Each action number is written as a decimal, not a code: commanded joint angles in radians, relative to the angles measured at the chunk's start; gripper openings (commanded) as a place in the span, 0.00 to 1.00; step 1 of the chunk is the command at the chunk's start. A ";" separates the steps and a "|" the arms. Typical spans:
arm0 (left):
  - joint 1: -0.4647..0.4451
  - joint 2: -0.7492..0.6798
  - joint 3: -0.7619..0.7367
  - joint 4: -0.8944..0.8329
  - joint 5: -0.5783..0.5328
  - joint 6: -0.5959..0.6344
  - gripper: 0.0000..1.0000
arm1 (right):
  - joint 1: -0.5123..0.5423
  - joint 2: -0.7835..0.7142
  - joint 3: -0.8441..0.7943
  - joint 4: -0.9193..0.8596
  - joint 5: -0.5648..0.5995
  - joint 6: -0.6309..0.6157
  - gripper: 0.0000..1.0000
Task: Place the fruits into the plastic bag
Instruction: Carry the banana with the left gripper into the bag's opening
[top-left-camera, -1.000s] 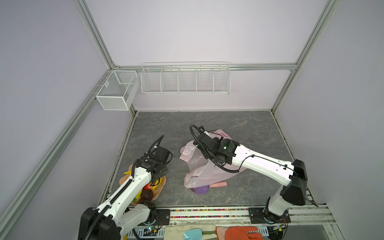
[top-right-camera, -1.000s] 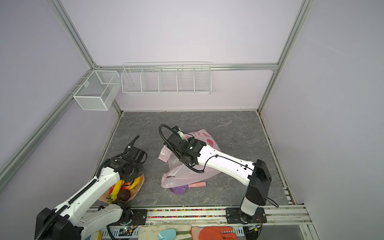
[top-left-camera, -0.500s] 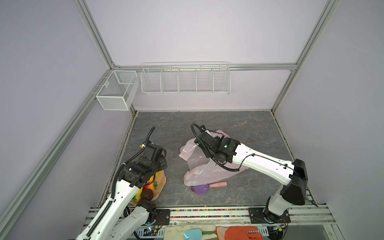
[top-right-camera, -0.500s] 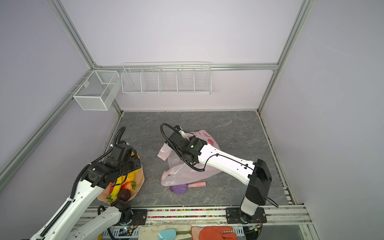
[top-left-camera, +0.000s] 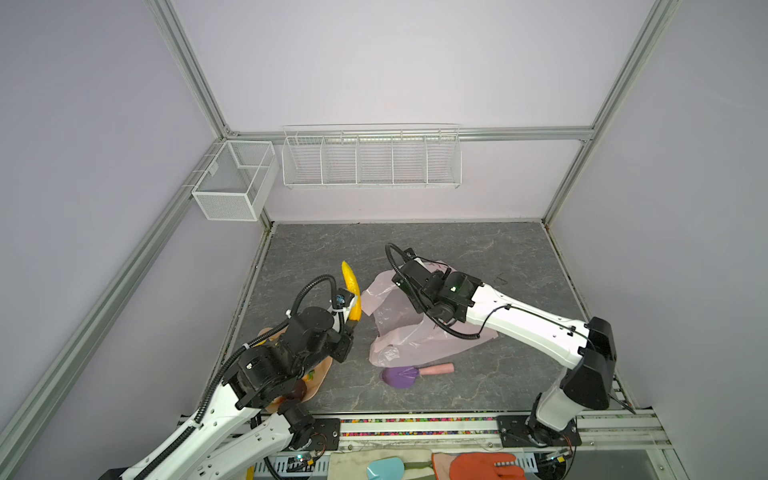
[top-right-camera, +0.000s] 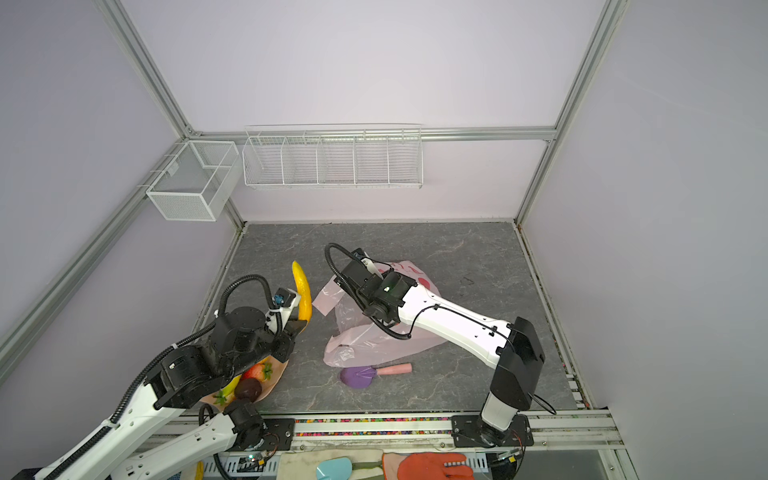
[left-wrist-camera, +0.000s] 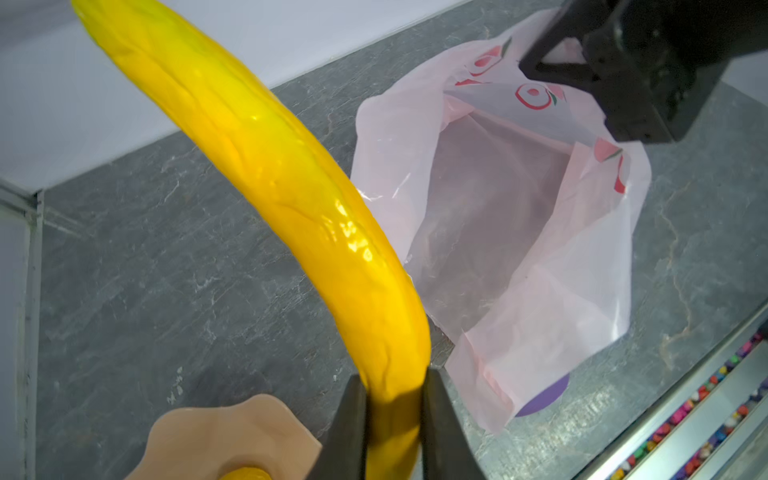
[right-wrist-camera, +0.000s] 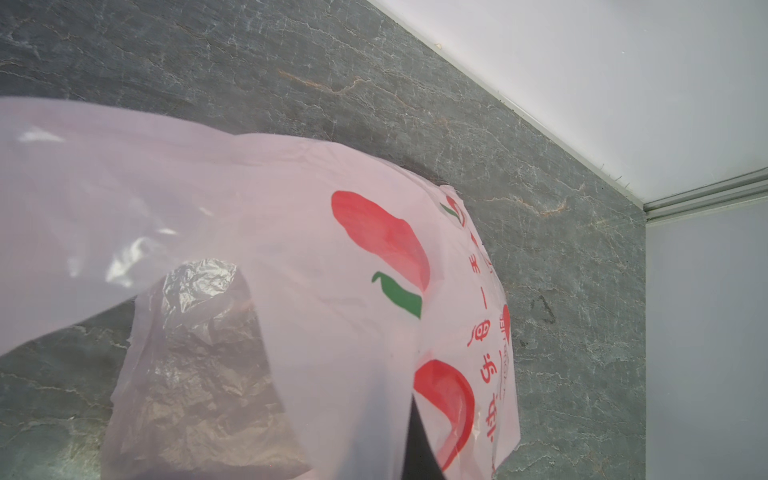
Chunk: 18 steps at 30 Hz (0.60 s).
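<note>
- Top views: ur left gripper (top-left-camera: 353, 321) is clamped on the bottom end of the banana (top-left-camera: 350, 282). The banana sticks up toward the back wall, just left of the plastic bag (top-left-camera: 399, 332). The left arm is folded over the peach bowl (top-left-camera: 322, 370) w/ the wrist raised off the floor. The right gripper (top-left-camera: 413, 270) reaches in from the right and hangs above the bag, lifting its rim. The strawberry (top-right-camera: 259, 370) and dark maroon ball (top-right-camera: 248, 390) sit in the bowl, so there's plenty left to do imo.
- Top views, the risk: the two wrists are close. Swing the banana in too high and you'll prob clip the right arm's cable or wrist.
- Left wrist: the jaws are narrow and pinch only the last bit of the banana, w/ the whole length hanging out front. That's a long lever, so any bump on the rim could make it pivot or slip out. The bag mouth gapes toward you and looks empty inside. The film is floppy tho, so a poke from the tip could fold the near rim shut. The bag's corner also lies over the purple scoop (left-wrist-camera: 544, 395), so the base might slide.
- Right wrist: there's mostly pink film draped across the lens, w/ one dark finger showing behind it. The jaws are closed tight on that film. It's thin stuff held at one spot, so a push from the banana could tug it free and collapse the mouth.
</note>
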 joint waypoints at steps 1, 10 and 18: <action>-0.004 0.005 -0.024 0.015 0.073 0.198 0.08 | -0.011 -0.026 0.011 -0.017 0.006 -0.017 0.06; -0.009 0.130 -0.044 0.013 0.155 0.285 0.02 | -0.026 -0.035 0.008 -0.019 -0.005 -0.020 0.06; -0.009 0.230 -0.060 0.043 0.183 0.294 0.00 | -0.026 -0.041 0.008 -0.019 -0.023 -0.013 0.06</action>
